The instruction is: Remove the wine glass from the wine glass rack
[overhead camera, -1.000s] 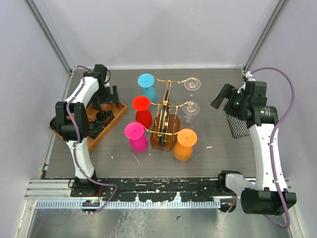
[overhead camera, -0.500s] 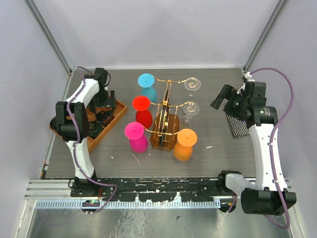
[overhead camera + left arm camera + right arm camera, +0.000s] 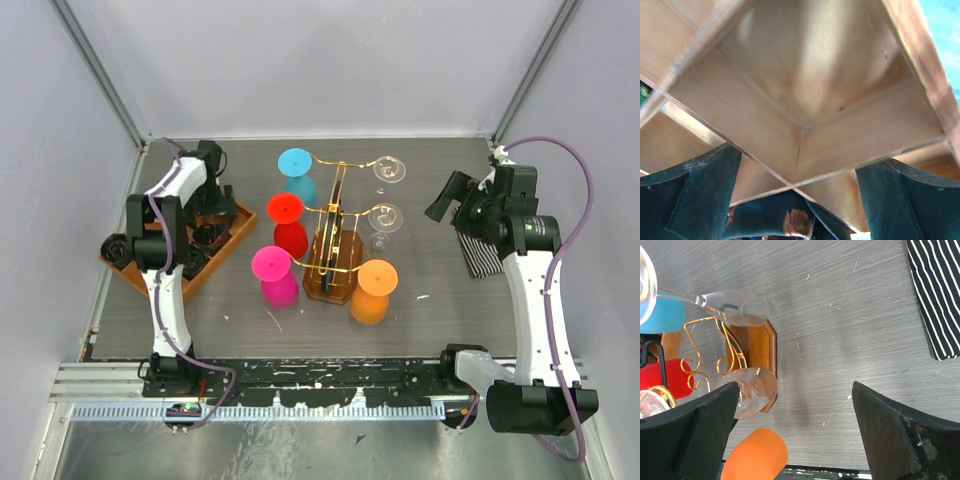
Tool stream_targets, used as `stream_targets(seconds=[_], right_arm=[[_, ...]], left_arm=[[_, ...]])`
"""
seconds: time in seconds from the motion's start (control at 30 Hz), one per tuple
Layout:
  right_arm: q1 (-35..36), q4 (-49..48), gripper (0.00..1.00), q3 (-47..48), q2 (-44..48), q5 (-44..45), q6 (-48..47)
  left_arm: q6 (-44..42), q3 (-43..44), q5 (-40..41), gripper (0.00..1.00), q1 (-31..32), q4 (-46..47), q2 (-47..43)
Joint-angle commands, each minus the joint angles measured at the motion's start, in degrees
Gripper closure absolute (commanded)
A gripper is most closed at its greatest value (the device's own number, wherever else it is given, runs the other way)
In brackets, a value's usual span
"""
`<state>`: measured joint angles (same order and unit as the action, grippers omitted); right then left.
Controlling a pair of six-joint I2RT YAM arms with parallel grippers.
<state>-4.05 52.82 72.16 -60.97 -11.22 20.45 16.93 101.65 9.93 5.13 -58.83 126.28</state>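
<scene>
Right gripper (image 3: 445, 197) hovering wide open beside the wine glass rack (image 3: 328, 282).
Six wine glasses (image 3: 385, 217) are hanging from its hooks mid-table; left gripper (image 3: 207, 208), fingers spread, is hanging over the wooden tray (image 3: 238, 232).

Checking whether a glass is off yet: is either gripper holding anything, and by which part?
Nothing is held. The left gripper stands open over the wooden tray, the right gripper open above the table.

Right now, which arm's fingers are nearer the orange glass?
Right. The right fingers hover open behind and to the right of the orange glass. The left fingers are at the tray, on the far side of the rack.
</scene>
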Motion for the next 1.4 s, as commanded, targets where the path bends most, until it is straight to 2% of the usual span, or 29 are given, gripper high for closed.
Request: stream_targets(seconds=[0.0,0.13,0.27,0.4,0.6,0.7,0.83,0.9,0.97,1.1,1.27,1.37], right_arm=[[0.5,-0.7,0.00,0.2,1.1,0.5,-1.0],[0.5,0.2,0.00,0.6,0.4,0.8,-1.2],[0.5,0.9,0.00,0.9,-0.5,2.0,-1.4],[0.5,0.7,0.00,0.7,-1.6,2.4,-1.2],[0.5,-2.4,0.00,1.0,-2.9,4.7,-0.9],[0.5,-5.0,0.00,1.9,-4.3,6.6,-1.4],[0.5,-1.2,0.00,8.7,-9.4,10.3,-0.8],[0.5,0.7,0.00,11.7,-10.8,9.8,0.3],[0.5,-0.2,0.00,11.0,-10.3,10.2,1.1],[0.5,-3.8,0.00,7.1,-8.3,10.0,1.3],[0.5,-1.7,0.00,9.3,-9.6,8.0,-1.2],[0.4,-4.5,0.02,9.2,-8.6,5.1,-0.5]], left_arm=[[5.0,4.9,1.2,0.01,-2.9,1.7,3.0],[8.1,12.6,2.3,0.01,-6.9,-0.2,7.2],[12.7,21.1,-1.8,0.01,-12.1,-1.7,11.1],[15.6,28.0,-2.7,0.01,-15.2,0.2,13.0],[17.5,42.2,-1.3,0.01,-15.8,-4.1,20.6],[17.2,37.9,-1.5,0.01,-15.8,-1.5,18.0],[16.4,20.9,-2.2,0.01,-15.8,9.0,8.1],[16.7,16.0,-2.8,0.01,-15.2,12.9,3.8],[16.0,14.0,-1.2,0.01,-13.6,14.3,0.2],[13.7,11.2,-3.0,0.01,-9.5,16.4,-6.4],[11.0,6.1,-3.0,0.01,-2.2,13.4,-16.4],[11.1,1.4,-4.8,0.01,1.2,13.3,-24.0]])
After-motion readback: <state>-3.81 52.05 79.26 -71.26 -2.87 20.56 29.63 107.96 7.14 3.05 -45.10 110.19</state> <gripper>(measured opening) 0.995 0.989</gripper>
